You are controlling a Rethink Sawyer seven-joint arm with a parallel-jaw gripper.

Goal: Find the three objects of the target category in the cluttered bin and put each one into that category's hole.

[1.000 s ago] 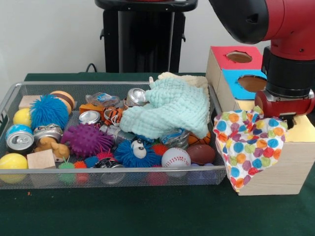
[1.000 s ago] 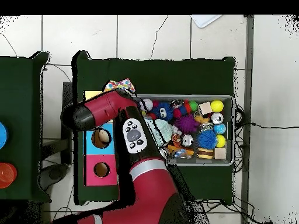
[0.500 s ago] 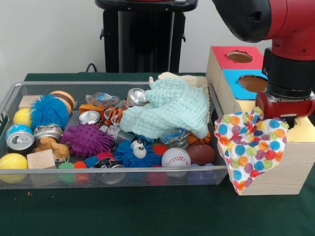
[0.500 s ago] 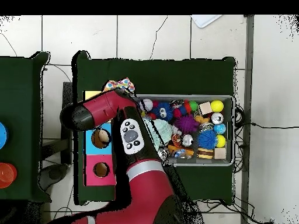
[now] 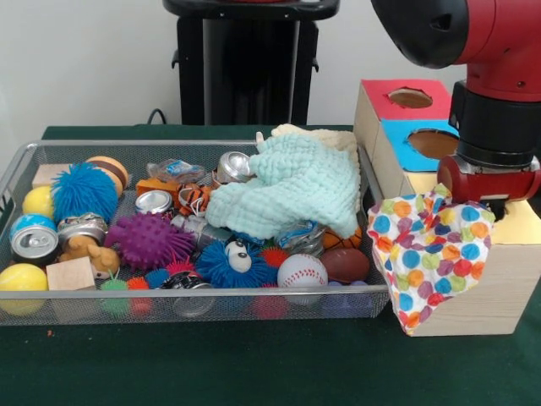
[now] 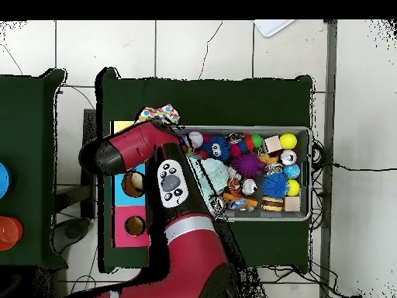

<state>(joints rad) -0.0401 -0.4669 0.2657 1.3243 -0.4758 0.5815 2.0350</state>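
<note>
Over the last second I've edged the gripper (image 5: 497, 196) slightly further over the yellow-topped box; the hole (image 5: 500, 208) sits right beneath it. It's clamped on 1 polka-dot cloth (image 5: 429, 250), which mostly drapes down the box's side below it, so the cloth isn't in yet.

polka-dot cloth (image 5: 431, 251) draped over the yellow-topped box's (image 5: 517, 227) front corner (hole hidden)
</note>
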